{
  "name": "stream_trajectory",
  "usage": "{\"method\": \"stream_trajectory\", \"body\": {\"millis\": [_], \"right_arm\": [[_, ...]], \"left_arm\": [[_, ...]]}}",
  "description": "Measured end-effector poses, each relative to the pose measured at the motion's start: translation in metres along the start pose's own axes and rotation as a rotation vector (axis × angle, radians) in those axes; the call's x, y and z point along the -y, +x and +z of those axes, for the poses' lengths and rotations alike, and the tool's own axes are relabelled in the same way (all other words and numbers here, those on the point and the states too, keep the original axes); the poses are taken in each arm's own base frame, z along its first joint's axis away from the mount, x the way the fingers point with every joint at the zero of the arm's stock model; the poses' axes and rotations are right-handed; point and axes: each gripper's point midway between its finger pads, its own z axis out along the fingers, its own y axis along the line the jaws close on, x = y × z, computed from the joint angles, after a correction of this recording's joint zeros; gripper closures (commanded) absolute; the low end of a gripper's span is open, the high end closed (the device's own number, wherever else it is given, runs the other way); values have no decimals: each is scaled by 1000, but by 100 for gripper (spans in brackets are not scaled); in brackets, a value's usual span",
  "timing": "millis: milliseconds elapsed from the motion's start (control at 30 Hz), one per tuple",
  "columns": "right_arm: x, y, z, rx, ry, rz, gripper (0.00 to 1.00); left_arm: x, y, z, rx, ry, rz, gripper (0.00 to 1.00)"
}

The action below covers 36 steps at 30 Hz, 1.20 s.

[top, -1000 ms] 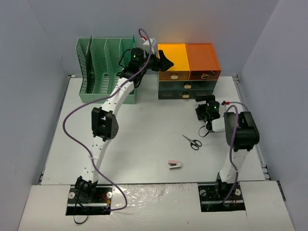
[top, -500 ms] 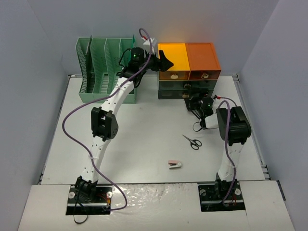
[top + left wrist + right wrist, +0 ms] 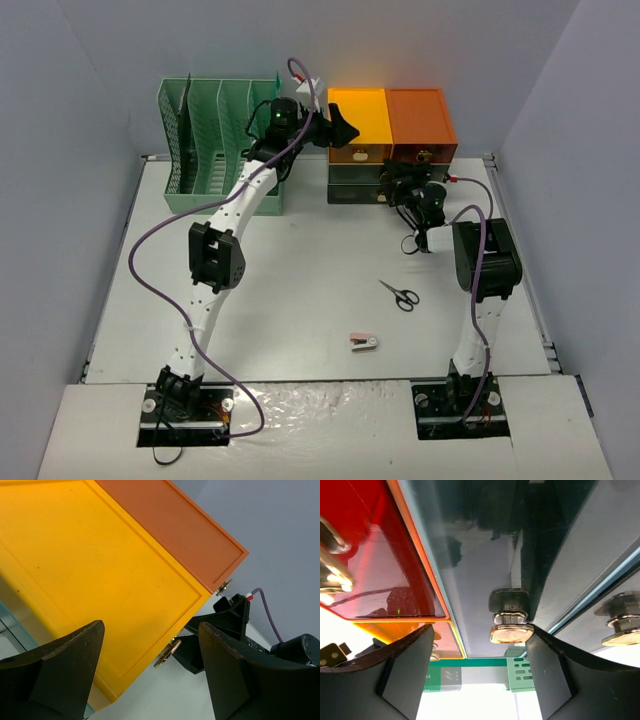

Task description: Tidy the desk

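The desk (image 3: 300, 270) spreads below both your grippers, touching neither. The drawer unit (image 3: 392, 125) sits at its far edge: your left gripper (image 3: 150, 627) hangs wide open and empty over its top, your right gripper (image 3: 480, 635) at its front. Scissors (image 3: 400, 295) lie nearer you. The right jaws stand parted either side of a drawer knob (image 3: 510, 630), not pinching it.

The right end effector (image 3: 398, 186) hid part of the drawer unit (image 3: 420, 120)'s lower front. A small pink-white item (image 3: 364, 343), well in front of the unit, was too small to identify.
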Motion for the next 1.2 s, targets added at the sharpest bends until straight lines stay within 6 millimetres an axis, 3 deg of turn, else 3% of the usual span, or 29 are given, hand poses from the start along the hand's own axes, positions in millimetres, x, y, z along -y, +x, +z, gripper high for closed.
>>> {"method": "stream_trajectory", "body": {"millis": [33,133,200,533,767,833,867,1000,1200], "right_arm": [[1,1,1,-7,1,0,47],[8,3,1,-20,16,5,54],[8,4,1,-25,14,5,65],[9,3,0,-27,10,6,90],[12,2,-4,-7,5,15,91],[16,1,-6,3,9,21,77],[19,0,-8,11,18,25,75],[27,-5,-13,24,33,38,75],[26,-5,-13,25,32,36,83]], "left_arm": [[-1,-1,-1,1,-1,0,27],[-1,-1,-1,0,-2,1,27],[-2,-1,-1,0,-2,1,27],[-2,0,-1,-3,-2,0,27],[-2,1,-1,-7,-4,-3,27],[-2,1,-1,-7,-4,-3,27],[-2,1,-1,-7,-4,-2,27],[-2,1,-1,-7,-5,-2,27],[-3,1,-2,-7,-6,-2,27]]}}
